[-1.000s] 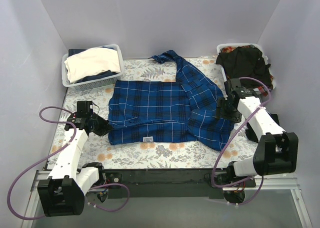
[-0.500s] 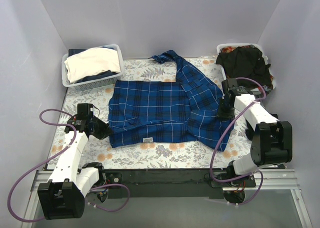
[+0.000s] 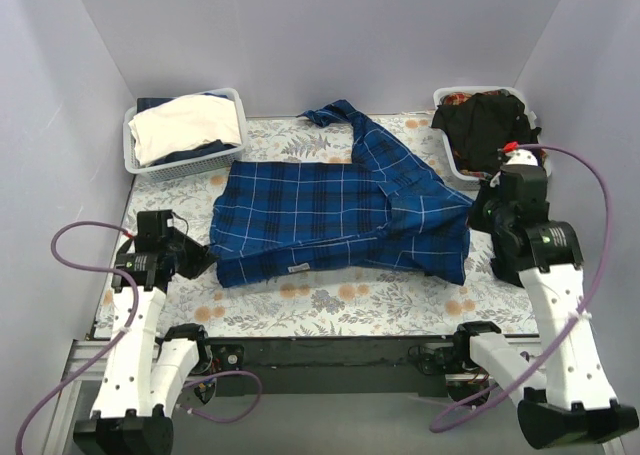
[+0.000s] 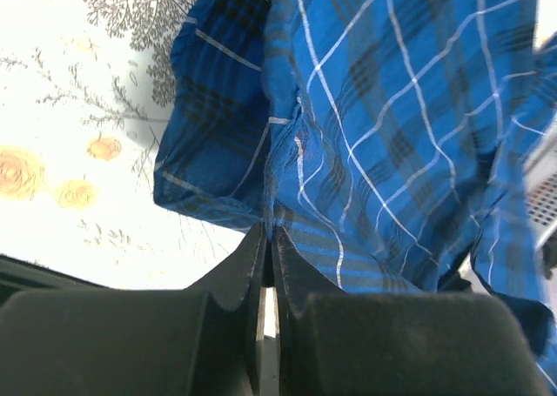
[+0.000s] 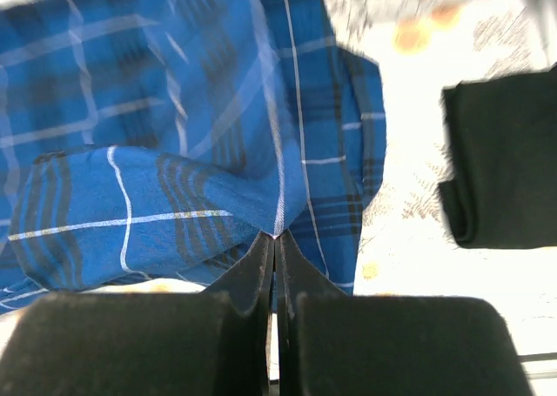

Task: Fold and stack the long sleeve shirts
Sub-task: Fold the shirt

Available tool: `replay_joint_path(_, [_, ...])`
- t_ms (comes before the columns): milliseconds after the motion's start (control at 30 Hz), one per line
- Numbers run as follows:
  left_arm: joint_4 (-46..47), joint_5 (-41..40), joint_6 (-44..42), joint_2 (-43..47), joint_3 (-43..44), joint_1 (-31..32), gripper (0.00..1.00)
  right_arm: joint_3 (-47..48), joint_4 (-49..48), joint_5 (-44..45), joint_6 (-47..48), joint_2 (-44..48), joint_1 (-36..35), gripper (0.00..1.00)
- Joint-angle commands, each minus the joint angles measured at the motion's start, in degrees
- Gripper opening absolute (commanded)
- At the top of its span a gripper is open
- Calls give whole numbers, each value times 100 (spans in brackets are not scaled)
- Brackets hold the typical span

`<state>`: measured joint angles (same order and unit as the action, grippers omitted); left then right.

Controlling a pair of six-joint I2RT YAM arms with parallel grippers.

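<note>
The royal-blue plaid long sleeve shirt [image 3: 330, 215] lies spread on the floral table cover, one sleeve reaching toward the back. My left gripper [image 3: 203, 260] is shut on its lower left hem; in the left wrist view the cloth [image 4: 392, 126] bunches into the closed fingertips of that gripper [image 4: 268, 232]. My right gripper [image 3: 478, 215] is shut on the shirt's right edge. In the right wrist view a fold of plaid [image 5: 174, 109] is pinched at this gripper's tips [image 5: 274, 239]. A black long sleeve shirt [image 3: 490, 125] sits heaped in the back right basket.
A white lattice basket [image 3: 140, 160] at the back left holds cream and dark cloth. Another white basket [image 3: 455, 165] stands at the back right under the black shirt. The floral table cover [image 3: 330, 300] shows along the front. A black shape [image 5: 492, 165] lies right of the plaid.
My right gripper has shut on the shirt's right edge and lifted it. The left gripper has lifted the hem corner a little.
</note>
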<state>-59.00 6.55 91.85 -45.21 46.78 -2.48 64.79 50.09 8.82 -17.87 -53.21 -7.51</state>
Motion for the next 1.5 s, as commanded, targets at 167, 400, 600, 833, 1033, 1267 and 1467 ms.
replay_joint_path(167, [-1332, -425, 131, 698, 630, 20, 0, 1148, 967, 340, 2, 786, 21, 1])
replay_joint_path(400, [-2018, -1857, 245, 848, 1666, 20, 0, 652, 1776, -90, 170, 1400, 21, 1])
replay_joint_path(600, [-1343, -2008, -36, 208, 1808, 20, 0, -641, 1777, -723, -103, 1805, 13, 1])
replay_joint_path(833, [9, -1332, -396, -260, 1017, 20, 0, -1241, 1189, -803, 2, 1481, 13, 1])
replay_joint_path(1033, [284, -1164, -475, -602, 894, 20, 0, -837, 503, -697, 134, 585, 13, 1])
replay_joint_path(1267, [503, -1156, -528, -953, 297, 20, 5, -871, -673, -1434, 354, -277, 13, 1])
replay_joint_path(1467, [785, -972, -589, -1350, -116, 11, 13, -1083, -1210, -2375, 451, -550, 13, 1])
